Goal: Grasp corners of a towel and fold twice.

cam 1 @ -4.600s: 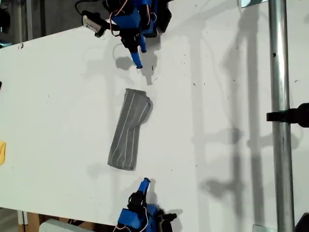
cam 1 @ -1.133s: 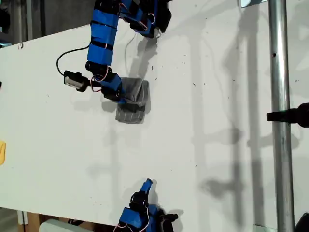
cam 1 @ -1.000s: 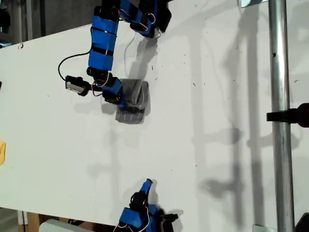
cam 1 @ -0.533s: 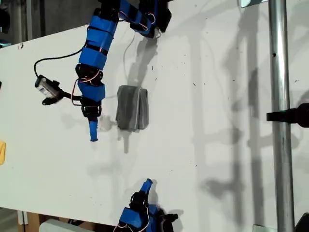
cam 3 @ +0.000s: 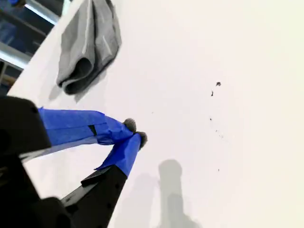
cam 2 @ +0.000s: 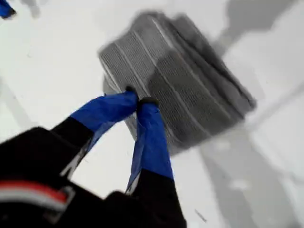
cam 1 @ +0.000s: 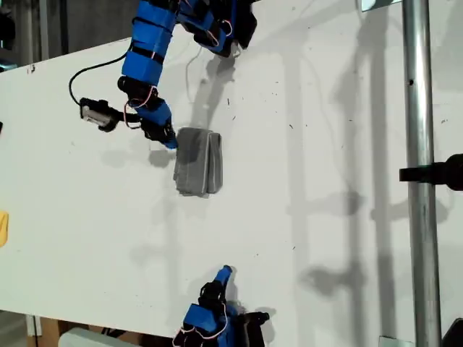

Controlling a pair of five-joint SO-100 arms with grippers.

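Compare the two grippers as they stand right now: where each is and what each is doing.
My first gripper sits at the folded towel's corner, its arm stretched out over the table. My second gripper waits far from the towel over bare table, its arm tucked near the exterior view's bottom edge. Both are blue with jaws shut, and neither holds cloth.

My first gripper (cam 2: 137,101), fingertips together, arm extended from the exterior view's top; my second gripper (cam 3: 135,131) likewise closed, empty.
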